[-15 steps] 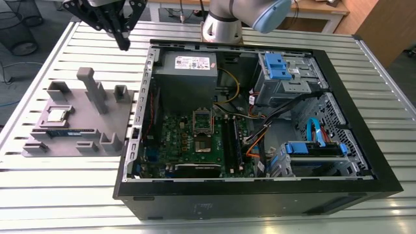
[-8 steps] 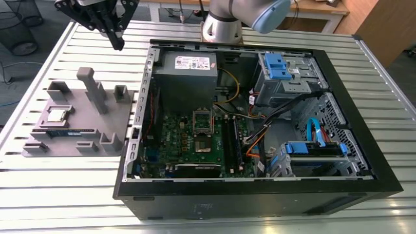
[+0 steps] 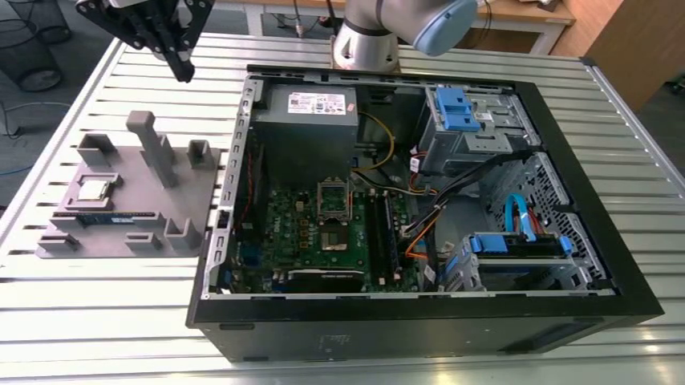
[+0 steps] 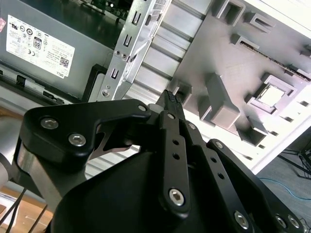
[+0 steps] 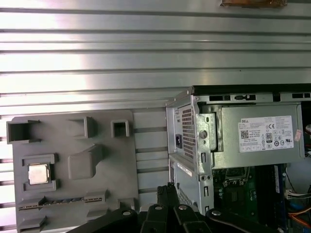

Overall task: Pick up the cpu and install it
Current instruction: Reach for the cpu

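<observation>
"Exterior view first: where is the claw [image 3: 185, 74]?"

"High over the counter [image 3: 107, 321], beyond the far edge of the gray fixture tray [image 3: 134, 200] and well apart from the cpu [image 3: 95, 189]. Its fingers look pressed together and carry nothing. The cpu lies flat in a recess on the tray, near the memory stick [image 3: 107, 216] and outside the computer case [image 3: 428, 309]."

"And the second wrist view?"

"The claw [image 4: 169, 96] tapers to 1 closed tip. Beyond it, the cpu [image 4: 268, 96] sits in its square pocket, past a tall post [image 4: 218, 104]."

"First wrist view?"

"Same layout: the cpu [image 5: 38, 174] is seated in the tray, with the claw [image 5: 165, 194] between tray and case."

"What could go wrong?"

"I judge 3 risks. Fingers brought down closed would strike the chip's metal top instead of straddling it. The post and the pocket's raised walls could catch a finger. And a thin, flat chip pinched off-centre may tilt, then sit crooked in the socket [image 3: 334, 210] and damage its contacts."
</observation>
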Controlling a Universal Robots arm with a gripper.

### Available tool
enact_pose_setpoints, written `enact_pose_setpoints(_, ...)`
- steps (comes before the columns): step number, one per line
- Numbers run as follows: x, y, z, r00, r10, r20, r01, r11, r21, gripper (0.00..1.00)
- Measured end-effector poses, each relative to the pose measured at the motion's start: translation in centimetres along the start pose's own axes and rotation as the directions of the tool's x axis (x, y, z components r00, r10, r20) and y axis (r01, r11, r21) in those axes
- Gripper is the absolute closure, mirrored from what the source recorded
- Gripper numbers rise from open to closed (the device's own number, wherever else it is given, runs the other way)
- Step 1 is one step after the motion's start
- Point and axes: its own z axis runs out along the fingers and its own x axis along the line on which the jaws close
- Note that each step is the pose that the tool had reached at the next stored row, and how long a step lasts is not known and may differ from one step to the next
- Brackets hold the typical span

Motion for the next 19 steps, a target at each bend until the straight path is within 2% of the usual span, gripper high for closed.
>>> enact_pose_setpoints(11, 1.87, -0.14, -0.19, 0.9999, -0.001, 0.0149, 0.001, 1.0, -0.0012, 0.89)
enact_pose_setpoints(15, 2.51, -0.19, -0.05, 0.9999, -0.001, 0.0164, 0.001, 1.0, -0.0012, 0.89)
enact_pose_setpoints(19, 2.78, -0.23, 0.15, 0.9999, -0.001, 0.016, 0.001, 1.0, -0.0004, 0.89)
